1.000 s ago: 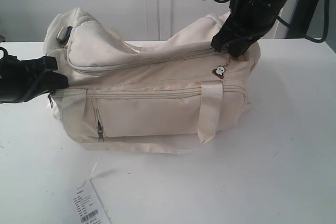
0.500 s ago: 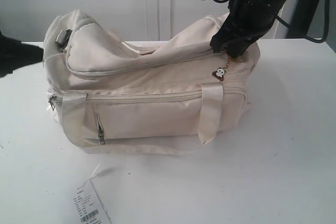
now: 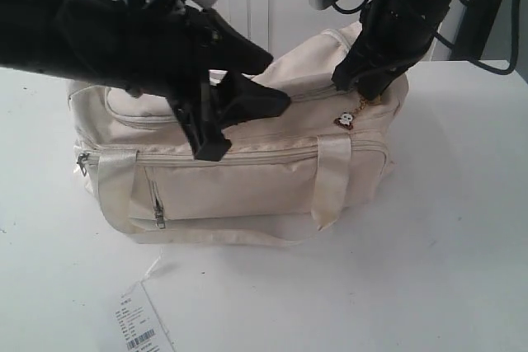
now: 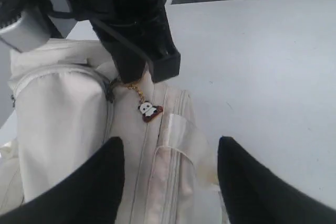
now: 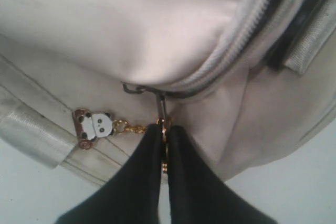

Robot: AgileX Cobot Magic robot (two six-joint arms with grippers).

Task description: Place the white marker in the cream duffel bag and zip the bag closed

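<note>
No sign of the white marker. I'd guess it is inside the cream duffel bag [image 3: 247, 179], but I can't tell. The right gripper [image 5: 166, 129] is pinched tight on the zip pull [image 5: 161, 109] at the bag's end (panda charm [image 5: 94, 125] dangling beside it), and the zip there looks partly open. The left gripper [image 4: 169, 146] hovers above the bag, spread wide and holding nothing.

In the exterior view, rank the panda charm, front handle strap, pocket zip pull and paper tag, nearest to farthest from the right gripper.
From the right gripper:
1. Panda charm, hanging just below it.
2. Handle strap, lower on the bag's front.
3. Pocket zip pull, toward the bag's left end.
4. Paper tag, on the table before the bag.
</note>
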